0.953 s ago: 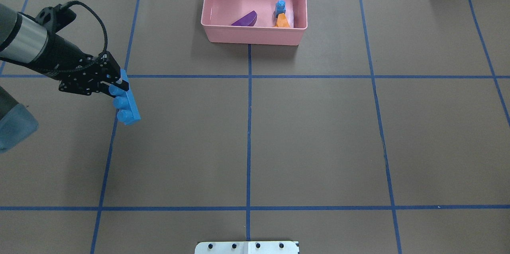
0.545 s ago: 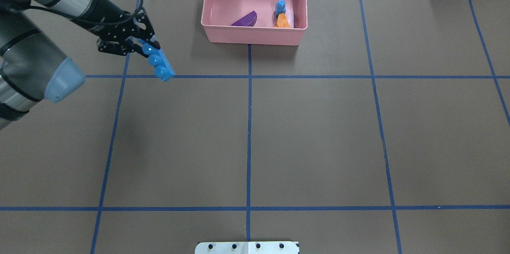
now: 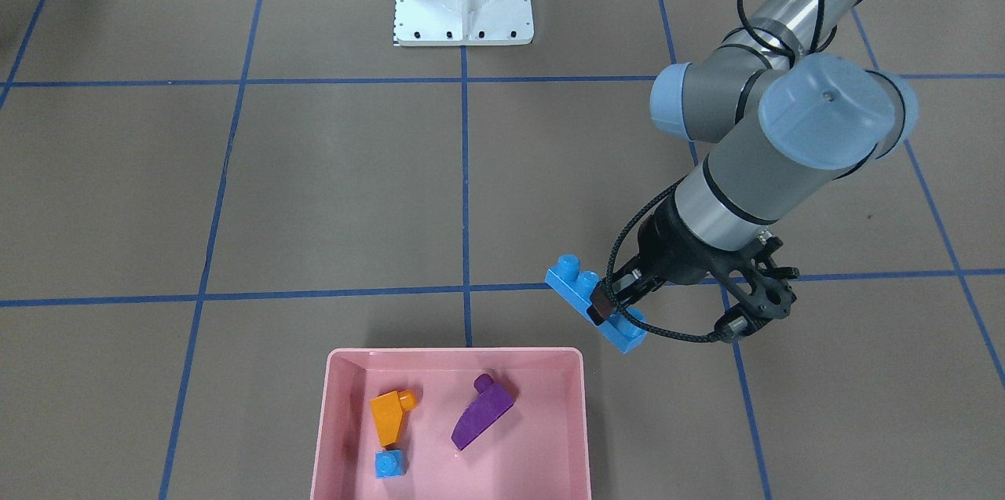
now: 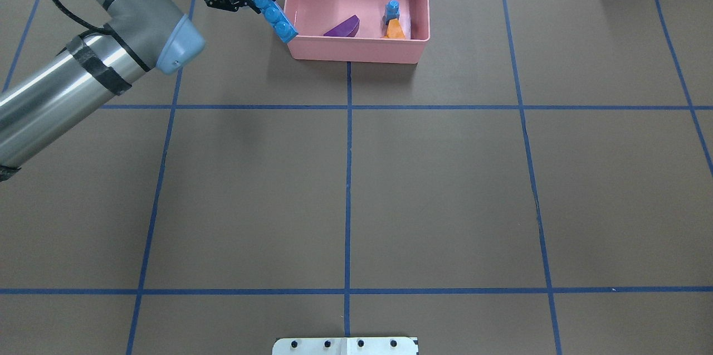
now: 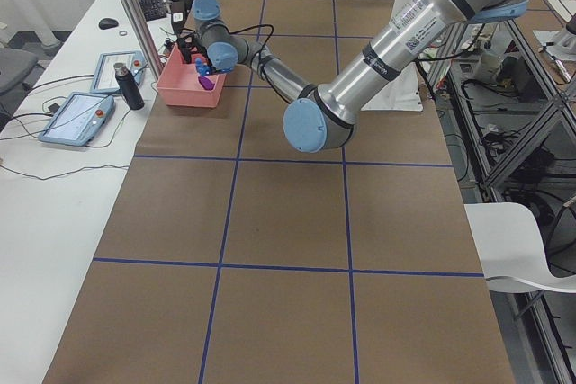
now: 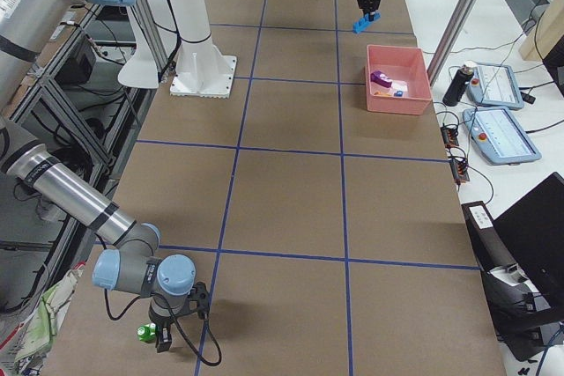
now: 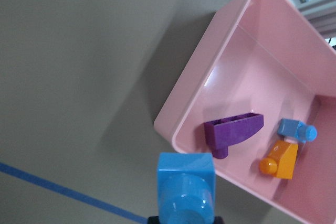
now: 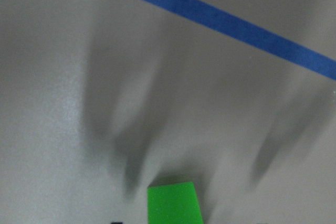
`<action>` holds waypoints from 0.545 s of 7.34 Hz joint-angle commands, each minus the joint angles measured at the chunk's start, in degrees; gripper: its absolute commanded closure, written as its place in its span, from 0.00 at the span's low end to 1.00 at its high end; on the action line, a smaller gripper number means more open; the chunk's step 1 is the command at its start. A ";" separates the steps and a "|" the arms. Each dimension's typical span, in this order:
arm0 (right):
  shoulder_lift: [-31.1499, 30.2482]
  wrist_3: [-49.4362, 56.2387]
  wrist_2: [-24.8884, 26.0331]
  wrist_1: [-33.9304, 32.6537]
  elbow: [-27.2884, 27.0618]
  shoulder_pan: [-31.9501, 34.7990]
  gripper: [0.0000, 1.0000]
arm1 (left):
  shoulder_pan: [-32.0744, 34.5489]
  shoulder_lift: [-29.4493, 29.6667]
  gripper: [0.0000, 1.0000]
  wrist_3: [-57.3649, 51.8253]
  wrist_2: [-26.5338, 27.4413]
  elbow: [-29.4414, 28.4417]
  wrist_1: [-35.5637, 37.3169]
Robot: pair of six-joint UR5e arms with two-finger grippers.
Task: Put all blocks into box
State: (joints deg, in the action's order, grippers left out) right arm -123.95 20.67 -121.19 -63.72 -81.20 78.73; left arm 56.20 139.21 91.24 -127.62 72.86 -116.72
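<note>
**Task status**

1. Three blocks lie in the box (image 4: 352,49): the purple block (image 4: 342,27) near the middle, and the orange block (image 4: 395,30) with the blue cube (image 4: 392,9) just beside it, both close to the wall on the robot's right.
2. The left gripper (image 3: 607,304) has its fingers clenched on the blue bar (image 4: 271,12), gripping it partway along its length. The bar hangs tilted above the worktop (image 4: 445,188), just outside the box corner on the robot's left. It is not yet over the box interior.
3. The green block (image 6: 142,333) lies on the worktop at the end on the robot's right, well apart from the box. The right gripper (image 6: 163,334) stands just beside it. Its fingers are wide open; whether they are starting to close cannot be determined.
4. Judgement: three blocks placed, one in transit, one not yet collected.

**Clearances**

- The box wall stands between the bar and the interior. The low end of the bar is likely the first part to meet the rim, so it must pass above it.
- The box floor on the robot's left, nearest the bar, is bare. The purple block lies close to this zone.
- The box sits at the far worktop edge.
</note>
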 commanded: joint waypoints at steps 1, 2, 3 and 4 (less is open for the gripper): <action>-0.06 0.42 -0.10 0.00 0.08 1.42 1.00 | -0.39 9.60 1.00 6.87 7.59 -11.07 -2.19; -0.24 0.60 -0.10 0.00 0.07 1.60 1.00 | -2.57 16.64 1.00 15.90 14.70 -22.21 -8.99; -0.33 0.69 -0.10 0.00 -0.01 1.69 1.00 | -4.33 17.58 1.00 18.77 19.82 -24.23 -11.49; -0.33 0.78 -0.19 0.00 -0.36 1.86 1.00 | -4.95 18.11 1.00 22.11 20.48 -24.34 -11.60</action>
State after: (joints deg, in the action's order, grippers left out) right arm -124.22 21.31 -121.31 -63.72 -81.27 80.37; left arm 52.55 155.45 108.61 -110.37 50.94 -126.56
